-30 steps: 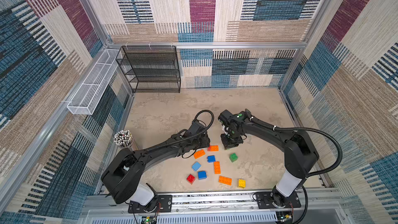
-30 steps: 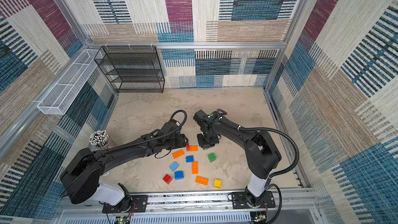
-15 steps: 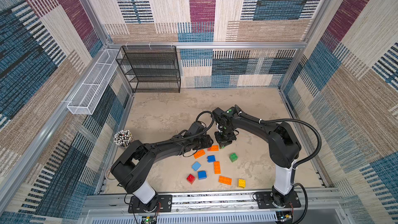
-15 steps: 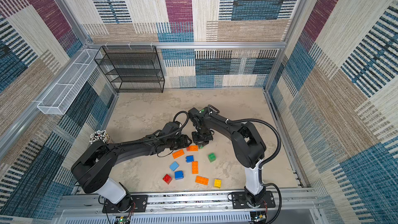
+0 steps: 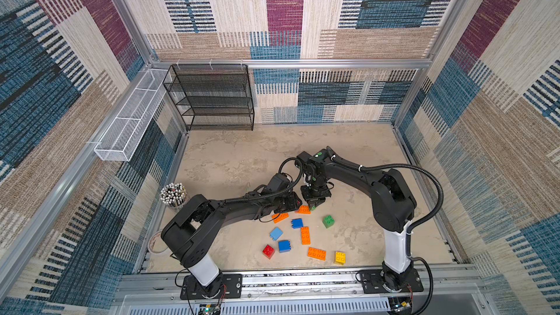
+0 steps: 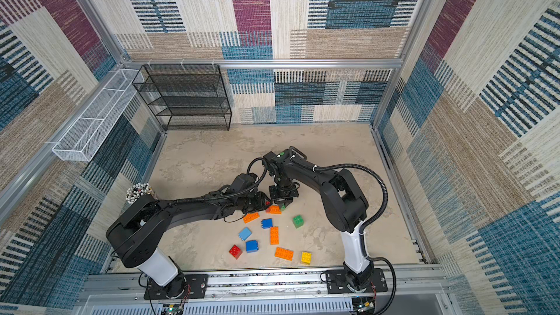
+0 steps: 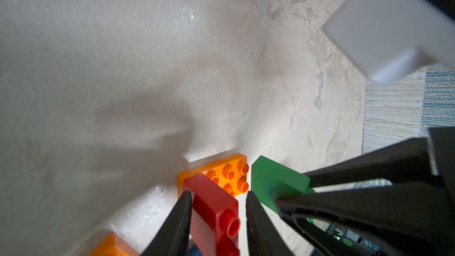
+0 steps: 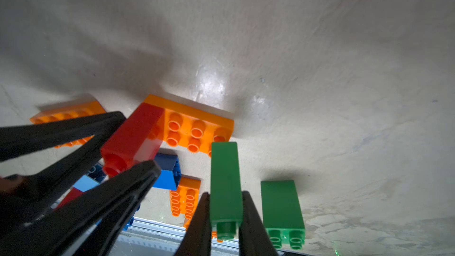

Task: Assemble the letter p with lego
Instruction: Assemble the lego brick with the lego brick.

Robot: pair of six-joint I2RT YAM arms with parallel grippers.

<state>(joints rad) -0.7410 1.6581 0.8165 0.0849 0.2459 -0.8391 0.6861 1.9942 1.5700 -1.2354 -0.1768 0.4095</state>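
Both grippers meet over an orange brick (image 5: pixel 303 210) (image 8: pixel 197 129) lying studs-up on the table. My left gripper (image 7: pixel 218 195) (image 5: pixel 298 203) is closing on a red brick (image 7: pixel 214 208) (image 8: pixel 133 139). That brick is tilted, with its far end over the orange brick's studs. My right gripper (image 8: pixel 225 194) (image 5: pixel 313 206) is shut on a narrow green brick (image 8: pixel 225 181) (image 7: pixel 275 181). It hangs just beside the orange brick's other end. More lego lies loose nearer the front: another orange brick (image 5: pixel 280 217), a blue one (image 5: pixel 297 223) and a green one (image 5: pixel 328 221).
Further loose bricks sit toward the front rail: orange (image 5: pixel 305 235), light blue (image 5: pixel 276 233), blue (image 5: pixel 284 246), red (image 5: pixel 268 251), orange (image 5: pixel 316 253), yellow (image 5: pixel 340 257). A black mesh shelf (image 5: pixel 212 98) stands at the back left. A white wire basket (image 5: pixel 130 122) and a cup of pens (image 5: pixel 174 195) are on the left.
My right arm has shifted a little with the green brick, close to the orange brick and the left gripper. The left jaws have narrowed around the red brick.
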